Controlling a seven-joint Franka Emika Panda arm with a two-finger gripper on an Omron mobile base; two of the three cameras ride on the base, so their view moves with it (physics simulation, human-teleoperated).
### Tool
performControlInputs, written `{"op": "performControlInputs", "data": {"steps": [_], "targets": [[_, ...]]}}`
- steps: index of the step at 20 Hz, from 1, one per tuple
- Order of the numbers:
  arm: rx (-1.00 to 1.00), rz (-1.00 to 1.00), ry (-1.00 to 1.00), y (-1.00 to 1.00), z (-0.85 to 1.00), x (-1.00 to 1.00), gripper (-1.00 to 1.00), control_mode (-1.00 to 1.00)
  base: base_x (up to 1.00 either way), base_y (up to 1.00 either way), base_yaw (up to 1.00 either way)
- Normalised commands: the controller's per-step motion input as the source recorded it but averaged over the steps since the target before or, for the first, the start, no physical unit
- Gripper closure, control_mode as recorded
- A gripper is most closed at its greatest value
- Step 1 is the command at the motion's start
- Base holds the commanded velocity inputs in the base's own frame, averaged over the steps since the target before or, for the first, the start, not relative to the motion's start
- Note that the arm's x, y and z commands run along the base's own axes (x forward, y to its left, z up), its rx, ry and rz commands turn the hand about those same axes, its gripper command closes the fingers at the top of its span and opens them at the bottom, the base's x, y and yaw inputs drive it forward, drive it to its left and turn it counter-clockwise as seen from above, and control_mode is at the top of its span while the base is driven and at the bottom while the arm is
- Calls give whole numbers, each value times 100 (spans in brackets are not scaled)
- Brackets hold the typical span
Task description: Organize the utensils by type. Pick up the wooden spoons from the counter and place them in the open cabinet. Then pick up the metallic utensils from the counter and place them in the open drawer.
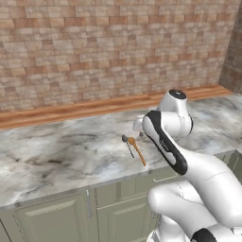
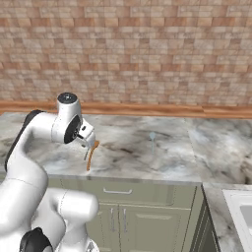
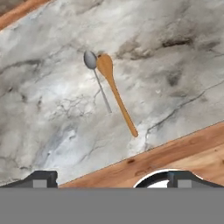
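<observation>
Orange-brown wooden spoon [image 3: 114,92] lies just beside the metal spoon [image 3: 97,78], bowls touching; gripper [image 3: 112,178] hovers above, jaws wide, handle slanting across.

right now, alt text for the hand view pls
An orange-brown wooden spoon and a thin grey metal spoon lie side by side on the marble counter, bowls together. The open gripper hovers above them.

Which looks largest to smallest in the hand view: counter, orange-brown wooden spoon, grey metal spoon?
1. counter
2. orange-brown wooden spoon, longer and thicker
3. grey metal spoon, shorter and thinner

Both spoons lie together, so nearness doesn't skew this.
</observation>
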Motion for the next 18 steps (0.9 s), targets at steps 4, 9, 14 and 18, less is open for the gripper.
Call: {"op": "performControlInputs", "data": {"steps": [4,9,14,18], "targets": [[-18,0,4,-13,-38,51,-100,-100,0,0,0],[-12,0,5,-7,-50,43,-100,-100,0,0,0],[-1,5,1,0,-54,32,-100,-100,0,0,0],[0,10,11,0,-40,40,-100,-100,0,0,0]]}}
